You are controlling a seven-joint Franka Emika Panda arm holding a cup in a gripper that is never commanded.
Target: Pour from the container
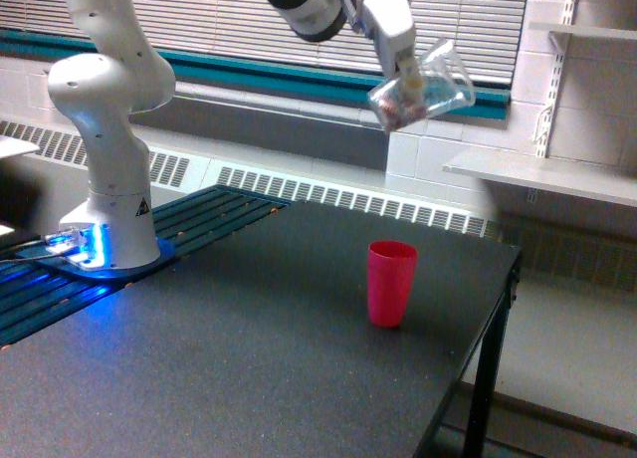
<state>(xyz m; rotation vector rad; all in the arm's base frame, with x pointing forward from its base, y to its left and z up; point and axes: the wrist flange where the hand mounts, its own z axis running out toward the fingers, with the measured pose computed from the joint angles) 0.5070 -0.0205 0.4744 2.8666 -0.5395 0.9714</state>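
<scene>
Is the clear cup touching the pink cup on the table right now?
Apart. In the exterior view the clear cup hangs tilted in the gripper, high in the air, while the pink cup stands on the table with open space between them.

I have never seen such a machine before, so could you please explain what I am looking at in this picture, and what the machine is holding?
This is one picture, taken by a camera that stands apart from the machine and looks across a dark table. The white jointed column on the exterior view's left is a robot arm; its base sits beside the table's left edge, where a blue light glows. The arm bends over the top of the picture and ends in its end effector, the part that grasps. It is shut on a small clear container, held tilted high in the air, with pinkish bits visible inside. On the table stands one thing only, an upright pink cup, lower than the container and apart from it. Nothing is flowing out at this moment. Behind are window blinds and shelves on the wall.
</scene>
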